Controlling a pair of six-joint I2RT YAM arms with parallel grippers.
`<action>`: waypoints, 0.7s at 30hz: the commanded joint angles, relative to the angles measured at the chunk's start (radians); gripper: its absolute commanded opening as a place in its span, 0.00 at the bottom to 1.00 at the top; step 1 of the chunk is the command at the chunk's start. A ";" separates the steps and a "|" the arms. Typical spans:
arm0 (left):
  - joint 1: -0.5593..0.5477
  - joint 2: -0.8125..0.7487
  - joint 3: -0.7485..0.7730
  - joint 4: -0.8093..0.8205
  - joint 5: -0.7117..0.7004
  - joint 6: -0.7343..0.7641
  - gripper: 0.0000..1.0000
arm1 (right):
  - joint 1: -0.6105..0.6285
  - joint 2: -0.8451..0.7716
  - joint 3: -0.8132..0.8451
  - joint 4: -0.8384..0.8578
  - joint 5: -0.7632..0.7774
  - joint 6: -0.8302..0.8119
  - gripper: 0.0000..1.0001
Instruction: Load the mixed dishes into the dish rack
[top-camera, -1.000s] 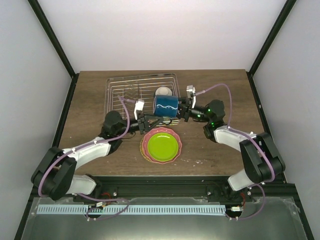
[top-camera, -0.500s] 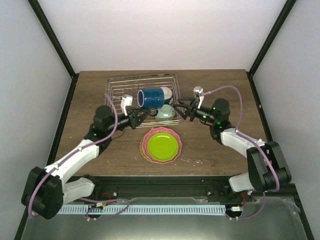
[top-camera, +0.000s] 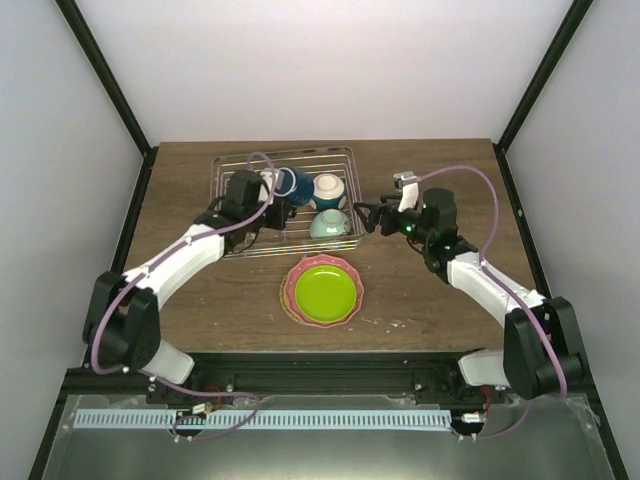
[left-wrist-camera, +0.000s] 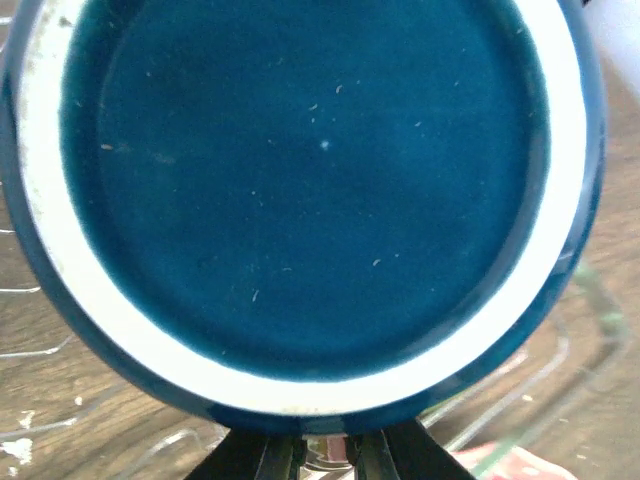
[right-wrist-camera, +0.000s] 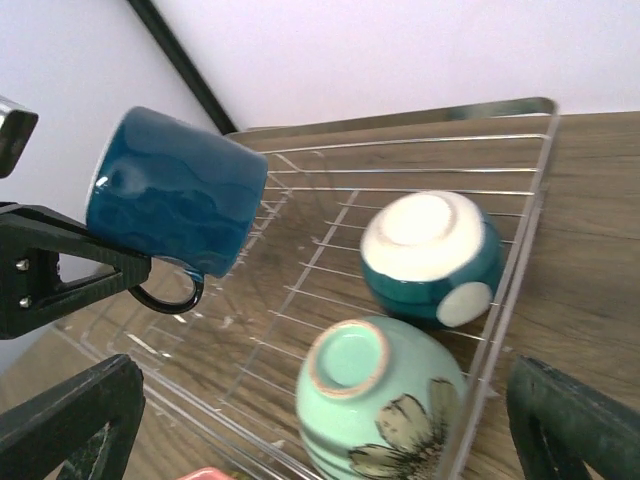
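The dark blue mug (top-camera: 296, 184) hangs on its side over the left part of the dish rack (top-camera: 300, 152), with my left gripper (top-camera: 277, 198) shut on its handle. In the left wrist view the mug's base (left-wrist-camera: 320, 180) fills the frame above the closed fingers (left-wrist-camera: 255, 455). My right gripper (top-camera: 371, 216) stands wide open just right of the rack, holding nothing. A cream-bottomed bowl (right-wrist-camera: 430, 250) and a pale mint bowl (right-wrist-camera: 385, 400) lie upside down in the rack (right-wrist-camera: 530, 200). The lime-green plate (top-camera: 325, 291) sits on the pink plate (top-camera: 290, 290) in front of the rack.
Black frame posts (top-camera: 110, 90) rise at both back corners of the wooden table (top-camera: 450, 170). White walls close in the sides and the back. Flat wires run across the rack's left half, under the mug.
My right gripper has let go of the mug, opened wide and drawn back to the right. My left arm has carried the mug back and left, over the rack.
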 joint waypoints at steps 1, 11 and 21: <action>0.003 0.107 0.138 -0.068 -0.108 0.084 0.00 | -0.003 -0.054 0.053 -0.142 0.147 -0.066 1.00; 0.005 0.295 0.277 -0.160 -0.150 0.090 0.00 | -0.003 -0.085 0.051 -0.203 0.220 -0.115 1.00; -0.014 0.337 0.354 -0.300 -0.153 0.135 0.00 | -0.005 -0.060 0.063 -0.214 0.223 -0.124 1.00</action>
